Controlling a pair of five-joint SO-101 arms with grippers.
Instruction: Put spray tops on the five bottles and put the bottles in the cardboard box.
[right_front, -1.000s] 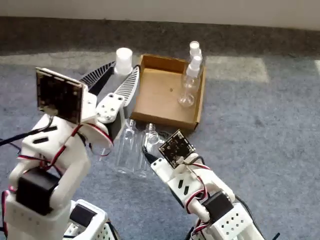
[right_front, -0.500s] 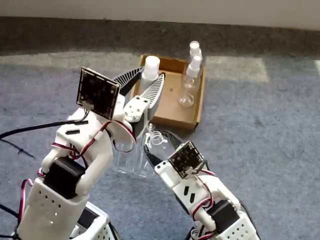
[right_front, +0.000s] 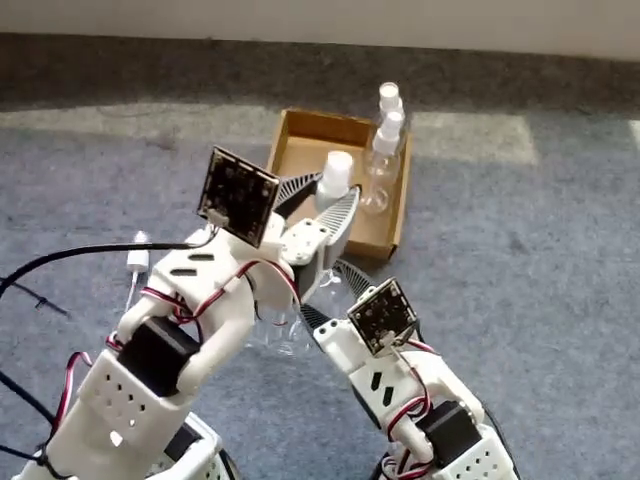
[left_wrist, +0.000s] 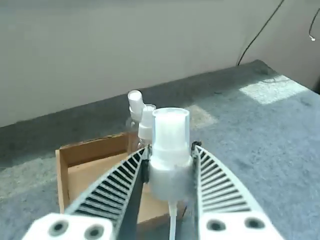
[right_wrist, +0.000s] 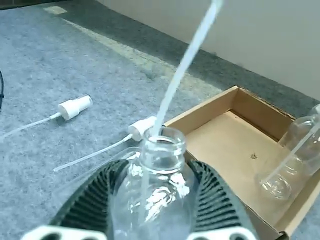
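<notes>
left gripper (left_wrist: 170, 162): closed round a white spray top (left_wrist: 170, 137), one ribbed finger on each side of its collar; held up over the near edge of the box
dip tube (right_wrist: 186, 62): hangs slanted from that top, its lower end inside the open neck of the bottle below
right gripper (right_wrist: 160, 169): clamped on a clear bottle (right_wrist: 161, 190), a finger on each side of its shoulder; bottle upright, no top on it yet, just near of the box
cardboard box (right_front: 300, 150): open tray on the carpet (right_front: 520, 260), on the far side of both grippers; left part bare
capped bottles (right_front: 383, 140): two, standing against the box's right wall, tops on, close together
loose spray tops (right_wrist: 75, 106): two lying on the carpet left of the held bottle, tubes trailing; one near the box's corner, the other further left
spare bottles (right_front: 270, 335): clear, lying on the carpet near of the box; count unclear
in the way: from above, the left arm and its camera board cover most of the held bottle and the spare bottles; the right arm's board sits just right of them
</notes>
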